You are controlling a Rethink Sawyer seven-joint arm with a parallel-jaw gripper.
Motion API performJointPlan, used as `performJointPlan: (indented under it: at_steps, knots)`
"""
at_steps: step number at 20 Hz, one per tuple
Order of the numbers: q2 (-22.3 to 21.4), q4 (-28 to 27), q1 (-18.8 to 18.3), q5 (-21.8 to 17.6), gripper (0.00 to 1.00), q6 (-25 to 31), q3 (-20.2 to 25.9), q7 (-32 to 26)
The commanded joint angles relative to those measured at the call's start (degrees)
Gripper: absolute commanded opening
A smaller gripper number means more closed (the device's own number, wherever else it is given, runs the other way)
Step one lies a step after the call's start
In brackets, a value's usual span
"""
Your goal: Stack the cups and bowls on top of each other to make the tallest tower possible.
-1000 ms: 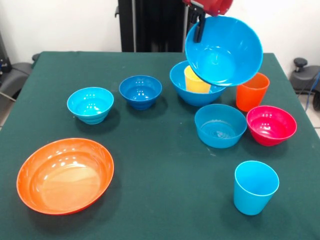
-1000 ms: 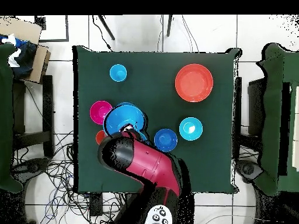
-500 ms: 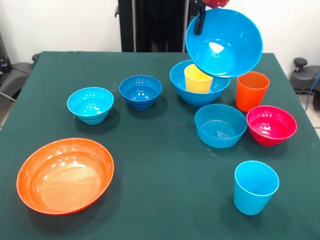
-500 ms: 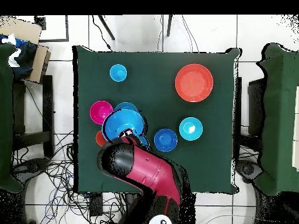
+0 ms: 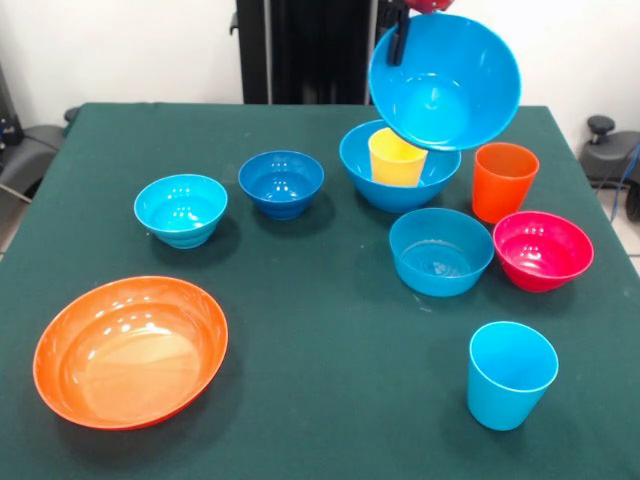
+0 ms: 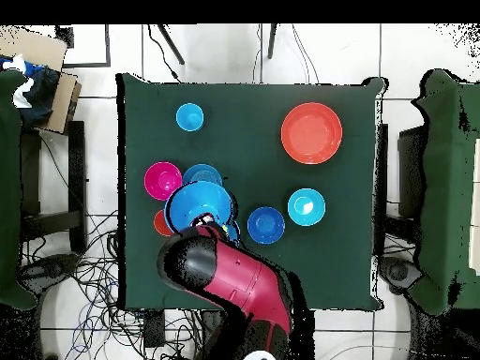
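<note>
We see the green counter (image 5: 300,330) carrying nearly everything, and above it the red and black arm (image 6: 230,277) reaching in over its edge. The largest vessel is the wide shallow orange bowl (image 5: 130,350), which rests alone at one corner, well apart from the others. Next comes the large blue bowl held in the air (image 5: 445,82), tilted so its inside faces the front camera; the gripper (image 5: 400,40) has its fingers clamped on the rim at the upper left, with one dark finger lying against the inner wall. Just below it we find the second large blue bowl (image 5: 385,185) standing on the counter with the yellow cup (image 5: 396,158) upright inside it. In front of that bowl sits the medium light blue bowl (image 5: 440,250), and just beside it the magenta-red bowl (image 5: 543,250). Off to the other side we see the cyan bowl (image 5: 181,209) and the small dark blue bowl (image 5: 281,183) near each other but apart. The orange cup (image 5: 503,181) stands upright behind the magenta-red bowl, close to the large bowl on the counter. The light blue cup (image 5: 511,373) stands upright alone at the front, well clear of the cluster.
</note>
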Motion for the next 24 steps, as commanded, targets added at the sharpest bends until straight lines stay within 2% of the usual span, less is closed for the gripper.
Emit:
performJointPlan:
  at_steps: [1,10,15,24]
  knots:
    - [1.25,3.31,-2.66,-5.27,0.00,-2.17,6.26,0.60]
    - [1.13,5.27,-5.20,-7.19,0.00,-5.99,8.41,0.97]
    - [0.99,4.40,-5.51,-8.22,0.00,-4.77,8.15,1.40]
    - [1.37,3.22,-4.77,-7.85,0.00,-3.43,8.58,3.55]
